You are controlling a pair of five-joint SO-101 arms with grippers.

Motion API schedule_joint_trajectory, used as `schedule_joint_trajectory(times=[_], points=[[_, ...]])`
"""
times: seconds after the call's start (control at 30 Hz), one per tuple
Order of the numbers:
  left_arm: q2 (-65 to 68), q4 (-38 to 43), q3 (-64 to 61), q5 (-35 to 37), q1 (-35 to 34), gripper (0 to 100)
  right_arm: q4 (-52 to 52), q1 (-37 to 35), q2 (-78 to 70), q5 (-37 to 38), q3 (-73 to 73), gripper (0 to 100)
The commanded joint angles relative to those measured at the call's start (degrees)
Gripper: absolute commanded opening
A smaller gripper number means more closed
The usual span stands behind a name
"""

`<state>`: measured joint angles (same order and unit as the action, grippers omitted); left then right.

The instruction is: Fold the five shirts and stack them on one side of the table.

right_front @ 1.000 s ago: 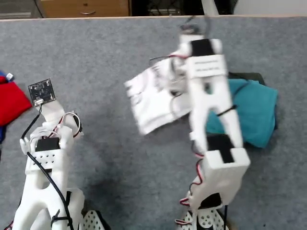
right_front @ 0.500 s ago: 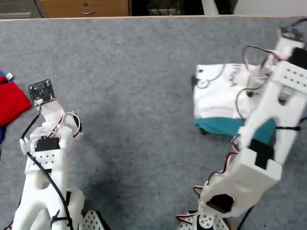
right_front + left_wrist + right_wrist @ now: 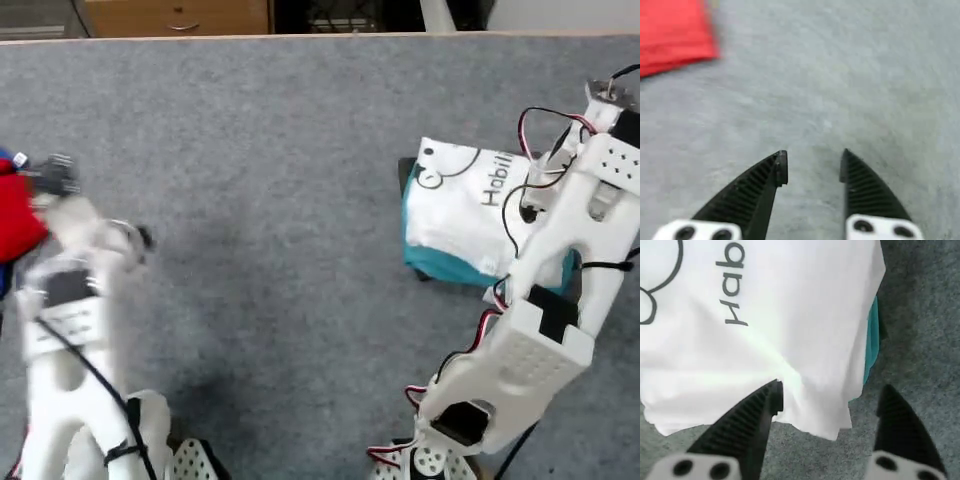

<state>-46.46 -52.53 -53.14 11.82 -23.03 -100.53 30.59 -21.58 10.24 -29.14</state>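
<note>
A folded white shirt [image 3: 465,205] with dark print lies on top of a teal shirt [image 3: 450,265], with a dark shirt's edge [image 3: 405,175] below, at the table's right side. My right gripper [image 3: 832,392] stands open over the white shirt's [image 3: 765,315] near edge, nothing between its fingers; teal cloth [image 3: 871,335] peeks out beside it. The right arm [image 3: 580,220] rises beside this stack. A red shirt [image 3: 20,215] lies at the far left edge. My left gripper [image 3: 813,162] is open above bare grey carpet, the red shirt [image 3: 675,32] a little way ahead of it.
Grey carpet [image 3: 270,180] covers the table between the two arms. A bit of blue cloth [image 3: 6,160] shows by the red shirt. A wooden drawer unit [image 3: 180,15] stands beyond the far edge.
The right arm swung the white shirt rightward and laid it on the teal shirt, then let go. The left arm has only just begun to move.
</note>
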Motion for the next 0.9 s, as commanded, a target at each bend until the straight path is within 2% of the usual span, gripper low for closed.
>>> schedule_joint_trajectory(times=[0.0, 0.1, 0.2, 0.4, 0.57, 0.67, 0.73, 0.8, 0.87], points=[[1.41, -10.81, 17.71, -6.59, -13.58, 23, -0.44, -1.14, 5.23, -0.53, -1.89, 27.8], [8.79, -9.32, 21.49, -15.47, -22.11, 26, -0.53, -2.81, 7.34, -1.67, -1.63, 21.0], [20.31, -3.69, 23.52, -21.45, -28.18, 27, -0.62, -4.84, 8.75, -1.93, -1.54, 18.7], [44.84, 1.93, 34.86, -25.49, -36.97, 26, -0.62, -9.32, 11.47, -1.93, -1.54, 18.7], [62.07, 2.2, 46.02, -25.67, -40.4, 24, -0.62, -11.78, 12.79, -1.93, -1.54, 18.5], [70.24, 2.11, 52.26, -25.23, -40.75, 14, -0.62, -12.13, 12.88, -2.02, -1.54, 18.5], [73.49, 1.14, 55.69, -25.49, -40.57, 3, -0.62, -12.4, 12.88, -2.02, -1.54, 18.5], [73.76, -3.96, 58.59, -25.23, -40.4, 5, -0.62, -12.4, 12.88, -2.02, -1.54, 18.5], [73.49, -9.05, 61.32, -25.23, -39.6, 2, -0.62, -12.4, 12.88, -3.6, -1.54, 18.5]])
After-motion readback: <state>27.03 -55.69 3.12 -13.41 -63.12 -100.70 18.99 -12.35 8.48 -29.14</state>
